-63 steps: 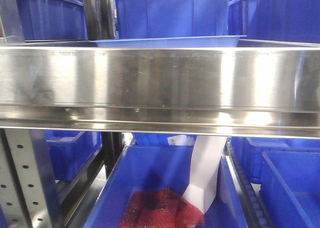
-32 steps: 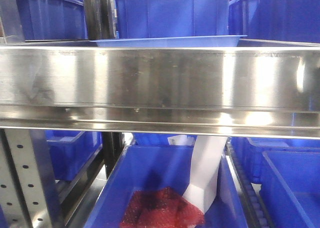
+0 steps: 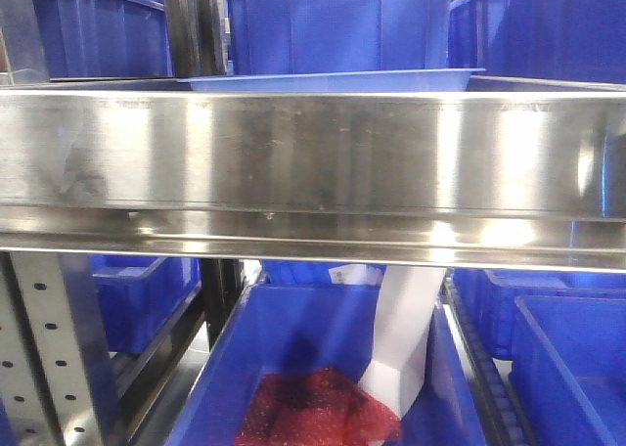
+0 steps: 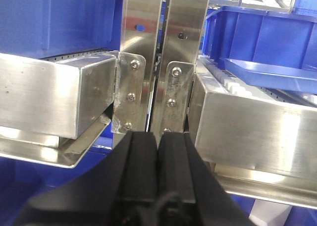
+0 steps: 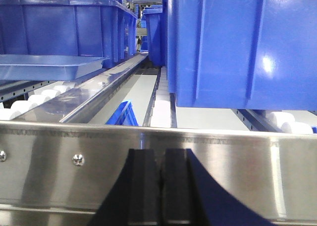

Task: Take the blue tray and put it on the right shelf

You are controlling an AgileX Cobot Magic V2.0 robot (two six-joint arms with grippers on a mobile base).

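Nothing has shifted over the last second: the shallow periwinkle-blue plastic tray (image 3: 328, 80) already rests on the brushed steel shelf (image 3: 313, 153). My left gripper (image 4: 158, 151) and right gripper (image 5: 159, 172) are both pressed closed, empty, so placement looks finished.

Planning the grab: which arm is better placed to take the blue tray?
Hard to call; slight lean right. The blue tray lies left of the shut right end effector, with only the shelf rail between. The left end effector, also shut, faces the uprights.
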